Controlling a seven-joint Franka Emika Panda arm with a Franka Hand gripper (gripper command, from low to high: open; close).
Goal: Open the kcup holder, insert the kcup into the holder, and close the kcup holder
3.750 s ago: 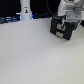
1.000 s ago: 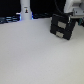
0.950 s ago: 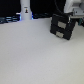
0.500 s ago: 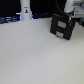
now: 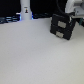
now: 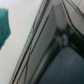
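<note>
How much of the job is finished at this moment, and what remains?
Everything looks finished. In the exterior view the black holder stands with both grey panels flat on its front, so it seems closed. The arm is at its top; the pincer itself is only partly visible. The wrist view shows only a close dark edge and something green, too blurred to name. Nothing seems to remain.

I count one black kcup holder (image 5: 62,26) with two grey panels on its front, one white post (image 5: 25,10), and one white table (image 5: 30,55).
</note>
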